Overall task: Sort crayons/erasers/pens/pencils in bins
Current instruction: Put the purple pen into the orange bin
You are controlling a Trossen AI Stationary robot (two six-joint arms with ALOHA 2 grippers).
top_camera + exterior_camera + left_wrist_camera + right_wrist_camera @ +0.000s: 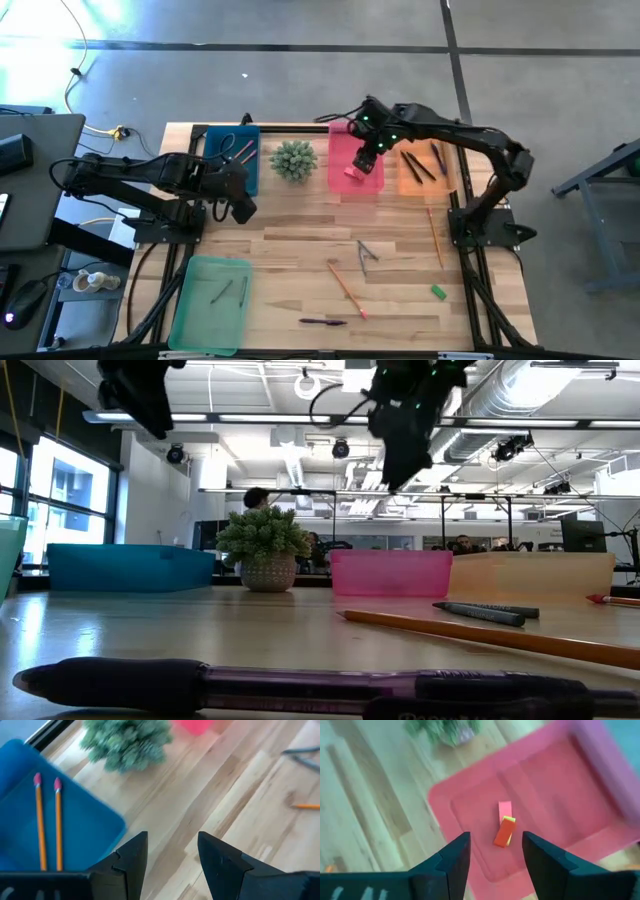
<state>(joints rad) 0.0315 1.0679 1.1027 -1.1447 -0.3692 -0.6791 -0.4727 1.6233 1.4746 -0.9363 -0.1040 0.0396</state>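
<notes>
My right gripper (491,852), fingers apart and empty, hangs over pink bin (372,183); erasers (504,827) inside. Pencils (345,288), pen (322,321), green eraser (438,291) still loose on table (300,240).

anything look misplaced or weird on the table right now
Nothing damaged or spilled. The unsorted leftovers stand out: two pencils, a pen and a green eraser lie loose on the table, outside the bins. The right gripper hangs open above the pink bin.
</notes>
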